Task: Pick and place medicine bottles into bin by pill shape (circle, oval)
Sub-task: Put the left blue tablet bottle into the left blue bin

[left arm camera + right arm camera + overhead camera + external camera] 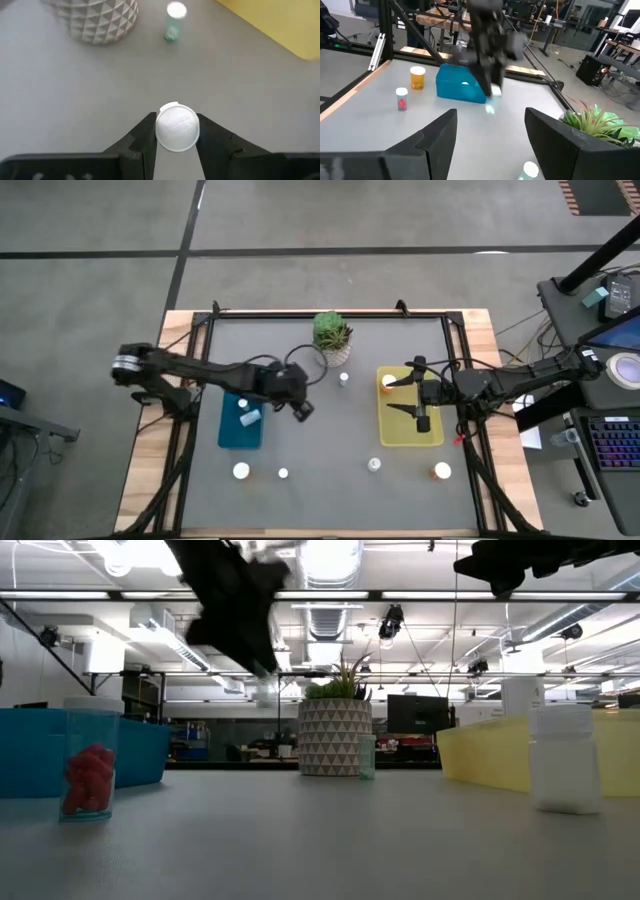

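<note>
My left gripper [303,410] is shut on a small white-capped bottle [177,127], above the table just right of the blue bin [240,425]. My right gripper [415,405] hangs open and empty over the yellow bin [410,430]. Two bottles are in the blue bin [247,416] and one stands in the yellow bin [388,381]. Other bottles stand on their bases on the table: one near the plant [344,378] and several along the near side [241,471], [283,473], [374,465], [441,471]. My left gripper pinches the bottle between its two fingers at the sides of its round white cap [161,131]. The fingers come from above, pointing down. The bottle hangs upright below them, clear of the table, as the right wrist view [491,100] shows.
A white patterned pot with a green succulent [332,335] stands at the far middle. The table's raised frame [330,314] runs along its edges. Open grey table lies between the two bins.
</note>
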